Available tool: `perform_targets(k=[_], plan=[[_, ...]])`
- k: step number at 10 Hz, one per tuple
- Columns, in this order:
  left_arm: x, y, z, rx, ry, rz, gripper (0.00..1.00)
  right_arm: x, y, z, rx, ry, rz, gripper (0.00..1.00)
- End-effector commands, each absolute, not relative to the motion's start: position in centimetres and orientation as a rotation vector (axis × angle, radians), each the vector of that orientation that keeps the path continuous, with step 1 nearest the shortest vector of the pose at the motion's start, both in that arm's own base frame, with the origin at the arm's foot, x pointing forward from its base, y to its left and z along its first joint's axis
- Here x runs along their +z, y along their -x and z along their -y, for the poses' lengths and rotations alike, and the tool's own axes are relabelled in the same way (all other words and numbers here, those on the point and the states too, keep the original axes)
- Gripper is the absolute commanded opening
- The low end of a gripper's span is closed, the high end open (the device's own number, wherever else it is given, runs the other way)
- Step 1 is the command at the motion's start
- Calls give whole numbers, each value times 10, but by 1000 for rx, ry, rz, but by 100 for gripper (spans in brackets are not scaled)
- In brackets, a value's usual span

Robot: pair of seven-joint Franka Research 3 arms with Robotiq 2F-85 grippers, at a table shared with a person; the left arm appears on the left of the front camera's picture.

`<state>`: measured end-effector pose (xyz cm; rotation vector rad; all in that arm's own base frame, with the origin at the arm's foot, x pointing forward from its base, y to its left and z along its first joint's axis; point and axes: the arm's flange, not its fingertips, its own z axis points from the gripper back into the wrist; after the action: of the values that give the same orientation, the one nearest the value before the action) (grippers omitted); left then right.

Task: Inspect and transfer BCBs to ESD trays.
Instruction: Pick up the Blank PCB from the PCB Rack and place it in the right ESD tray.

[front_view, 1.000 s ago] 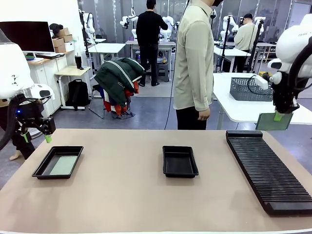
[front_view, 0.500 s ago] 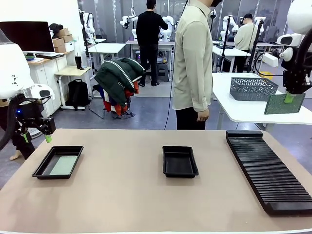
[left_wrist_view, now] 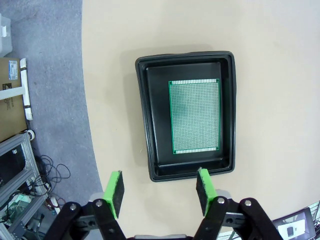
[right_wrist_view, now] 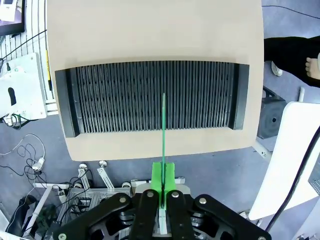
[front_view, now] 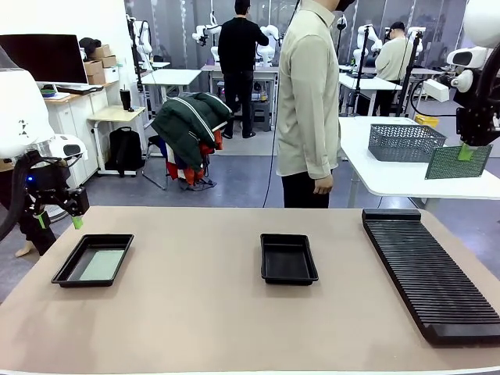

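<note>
Inspecting: my right jaws clamp a BCB [front_view: 453,164] above the rack [front_view: 426,266]; left jaws open, empty. Next, I judge: lay it flat in the ESD tray [front_view: 289,262] nearest the rack.

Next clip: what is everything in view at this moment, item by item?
ESD trays: two, black, table's left and middle.
BCBs: two, green, one in the left tray, one held aloft at right.
slotted rack: one, black, table's right.
table: one, beige.
mesh basket: one, grey, background right.
people: three, one in a pale shirt, far side, two in the background.
left gripper: fingers open, above the left tray's edge.
right gripper: fingers shut on a BCB.
</note>
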<state>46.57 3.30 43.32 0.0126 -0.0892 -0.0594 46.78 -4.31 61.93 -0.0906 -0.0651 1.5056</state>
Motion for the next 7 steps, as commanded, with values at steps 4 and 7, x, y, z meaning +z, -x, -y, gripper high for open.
perform_targets(k=[4,7], plan=[[432,-465,-34,-66,-10,93,78,619,-468,42,1507,91,65,2],[432,-465,-34,-66,-10,93,78,619,-468,44,1505,90,65,2]])
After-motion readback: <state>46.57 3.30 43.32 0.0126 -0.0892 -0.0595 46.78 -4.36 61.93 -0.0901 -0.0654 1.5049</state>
